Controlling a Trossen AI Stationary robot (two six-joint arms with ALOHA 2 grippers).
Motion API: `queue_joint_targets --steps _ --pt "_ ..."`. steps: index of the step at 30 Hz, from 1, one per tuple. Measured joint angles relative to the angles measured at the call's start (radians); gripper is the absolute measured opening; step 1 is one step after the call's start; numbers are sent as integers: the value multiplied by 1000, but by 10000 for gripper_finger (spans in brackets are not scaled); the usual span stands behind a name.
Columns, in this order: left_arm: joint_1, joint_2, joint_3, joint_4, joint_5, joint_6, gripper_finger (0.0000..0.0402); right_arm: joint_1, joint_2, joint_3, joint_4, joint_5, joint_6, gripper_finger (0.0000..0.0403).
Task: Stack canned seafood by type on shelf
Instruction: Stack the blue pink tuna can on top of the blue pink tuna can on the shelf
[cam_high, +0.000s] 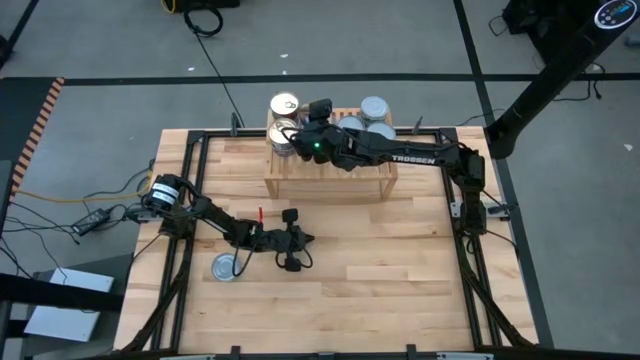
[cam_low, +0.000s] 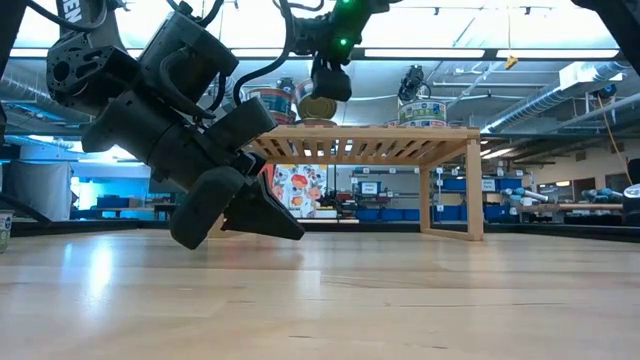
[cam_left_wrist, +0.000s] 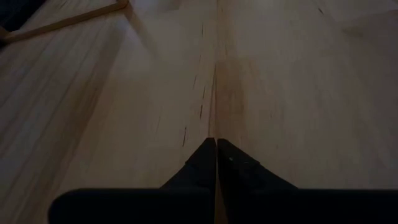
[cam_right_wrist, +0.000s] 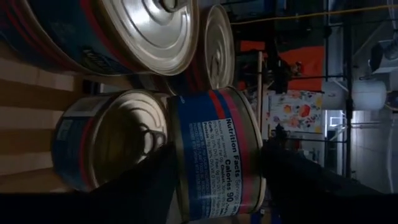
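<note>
The shelf (cam_high: 330, 168) stands at the table's far side. On its left end are gold-topped tins (cam_high: 284, 104), on its right end silver-topped tins (cam_high: 374, 107). One more silver-topped tin (cam_high: 227, 267) lies on the table near the left edge. My right gripper (cam_high: 303, 132) reaches over the shelf's left end, half open around a blue-labelled tin (cam_right_wrist: 214, 155) beside the gold-topped ones (cam_right_wrist: 106, 146). My left gripper (cam_high: 296, 250) hovers low over the table's middle, shut and holding nothing; it also shows in the low view (cam_low: 262, 215). My right gripper has the blue-labelled tin between its half-open fingers. The fingers come from above and from the table's right, over the shelf. In the low view the tin (cam_low: 318, 106) sits at the shelf's top; whether it rests there I cannot tell.
The plank tabletop (cam_high: 400, 270) lies bare in front of the shelf and to the right. A dark metal frame (cam_high: 185, 200) runs round the table. The room behind shows shelves and lamps in the low view.
</note>
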Motion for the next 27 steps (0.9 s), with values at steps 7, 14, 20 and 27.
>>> queue_joint_targets --steps 7,14,20,27 --pt "0 0 0 0 0 0 19 0 -2 0 -68 -21 28 265" --pt "0 0 0 0 0 0 19 0 -2 0 -148 -45 51 279" --pt "0 0 0 0 0 0 19 -4 -2 0 -152 -95 53 282" --pt "0 0 0 0 0 0 19 -18 -2 0 -156 -136 75 284"
